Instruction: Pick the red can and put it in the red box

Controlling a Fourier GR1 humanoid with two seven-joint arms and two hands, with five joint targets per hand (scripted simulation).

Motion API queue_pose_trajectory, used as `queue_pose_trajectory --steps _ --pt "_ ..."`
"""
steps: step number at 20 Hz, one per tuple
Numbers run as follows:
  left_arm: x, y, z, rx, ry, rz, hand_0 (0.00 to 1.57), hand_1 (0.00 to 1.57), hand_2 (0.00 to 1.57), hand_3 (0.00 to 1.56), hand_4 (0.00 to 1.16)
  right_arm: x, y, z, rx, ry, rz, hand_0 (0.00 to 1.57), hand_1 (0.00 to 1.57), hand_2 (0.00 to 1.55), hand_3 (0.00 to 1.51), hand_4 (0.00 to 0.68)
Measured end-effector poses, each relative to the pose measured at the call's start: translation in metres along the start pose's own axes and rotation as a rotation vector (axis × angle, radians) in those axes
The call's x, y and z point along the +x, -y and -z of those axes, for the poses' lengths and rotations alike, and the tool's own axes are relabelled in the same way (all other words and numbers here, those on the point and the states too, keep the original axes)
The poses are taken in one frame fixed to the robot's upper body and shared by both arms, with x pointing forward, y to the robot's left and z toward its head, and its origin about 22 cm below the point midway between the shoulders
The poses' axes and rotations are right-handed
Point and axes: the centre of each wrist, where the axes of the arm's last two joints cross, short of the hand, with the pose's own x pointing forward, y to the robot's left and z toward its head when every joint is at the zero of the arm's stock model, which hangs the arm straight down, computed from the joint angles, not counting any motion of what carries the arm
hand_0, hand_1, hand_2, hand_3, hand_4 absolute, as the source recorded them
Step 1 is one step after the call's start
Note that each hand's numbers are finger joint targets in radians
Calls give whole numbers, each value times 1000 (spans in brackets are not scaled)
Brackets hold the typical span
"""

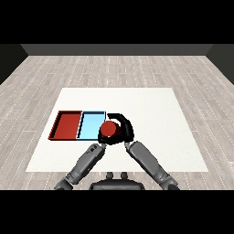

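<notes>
The red can [109,130] is held above the table, over the right edge of the light blue tray [90,119]. My right hand [124,128] is curled round the can from the right and from behind. The red tray [66,124] lies to the left of the blue one, with nothing in it. My left hand [102,142] sits just below the can and is mostly hidden by it; only a dark bit shows at the end of the grey left forearm.
Both trays lie side by side at the left middle of the white table [151,114]. The two forearms come in from the lower corners and meet near the can.
</notes>
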Motion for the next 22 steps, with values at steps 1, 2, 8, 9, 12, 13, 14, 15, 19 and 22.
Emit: queue_pose_trajectory --steps 1,2,8,9,12,13,14,15,19,22 --pt "2 0 1 3 2 4 1571 1571 1571 1513 1147 0 0 0 2 -6 -8 0 0 0 0 0" --pt "2 2 0 5 9 1 1571 1571 1571 1513 1147 3 2 1 5 -9 -13 0 0 0 0 0" --pt "5 -4 3 19 32 17 1571 1571 1571 1495 1133 2 4 -2 5 -49 -25 0 0 0 0 0" --pt "1 -2 0 24 30 19 1571 1571 1571 1497 1136 0 5 -2 0 -52 -26 0 0 0 0 0" --pt "2 -2 -3 44 28 30 1571 1571 1571 1483 1135 -3 4 3 -7 -53 -21 0 0 0 0 0" --pt "1 -2 -4 41 30 34 1571 1571 1571 1483 1134 -3 4 1 -11 -56 -24 0 0 0 0 0" --pt "3 -1 -5 40 30 39 1571 1571 1571 1478 1135 -2 7 -1 -14 -57 -26 0 0 0 0 0" --pt "4 -1 -4 45 33 47 1571 1571 1571 1476 1132 -3 8 0 -15 -55 -26 0 0 0 0 0" --pt "6 -3 -1 47 40 46 1571 1571 1571 1456 1132 1 18 -5 -24 -64 0 0 0 0 0 0" --pt "8 -4 5 57 50 54 1571 1571 1559 1460 1134 11 31 -10 -36 -53 19 0 0 0 0 0"
